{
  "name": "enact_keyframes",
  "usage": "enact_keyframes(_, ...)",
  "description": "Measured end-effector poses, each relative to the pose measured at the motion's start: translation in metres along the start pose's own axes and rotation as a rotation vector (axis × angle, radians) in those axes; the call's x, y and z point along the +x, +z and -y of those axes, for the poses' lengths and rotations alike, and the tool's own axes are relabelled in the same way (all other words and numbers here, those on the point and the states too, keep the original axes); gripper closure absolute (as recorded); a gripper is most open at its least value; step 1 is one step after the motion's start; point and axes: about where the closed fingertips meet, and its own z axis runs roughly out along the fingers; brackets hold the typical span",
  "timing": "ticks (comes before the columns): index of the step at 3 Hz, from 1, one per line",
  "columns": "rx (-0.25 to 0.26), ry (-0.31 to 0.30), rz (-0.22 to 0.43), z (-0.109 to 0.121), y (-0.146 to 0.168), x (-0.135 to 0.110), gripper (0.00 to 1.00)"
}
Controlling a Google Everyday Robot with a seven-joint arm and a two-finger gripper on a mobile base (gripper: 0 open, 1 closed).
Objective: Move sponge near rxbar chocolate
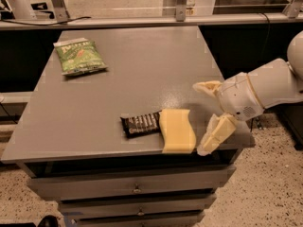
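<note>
- The sponge [177, 130] lies flat on the bench [142, 70] at lower centre of the frame, its near end right at the front edge
- Its left side touches, or all but touches, the right end of the rxbar chocolate [141, 124], so by my reading the placing itself looks done
- The gripper [202, 118] hangs just right of the sponge, at centre right of the frame; its fingers [218, 132] are spread wide, holding nothing and clear of the foam
- The step in hand seems to be getting clear: draw back to the right and upward, fingers kept apart
- The lower finger is near the sponge's right edge; a brush there could push the foam off the front edge or shift the bar
- The green snack bag [79, 56] at upper left is well apart and no concern
</note>
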Motion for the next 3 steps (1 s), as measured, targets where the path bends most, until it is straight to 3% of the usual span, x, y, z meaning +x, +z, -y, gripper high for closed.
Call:
enact_keyframes(1, 0.076, 0.007, -0.017, 0.032, -0.033, 0.025, 0.00)
enact_keyframes(2, 0.180, 0.003, 0.008, 0.081, -0.080, 0.040, 0.00)
enact_keyframes(3, 0.252, -0.030, 0.021, 0.099, -0.110, 0.024, 0.00)
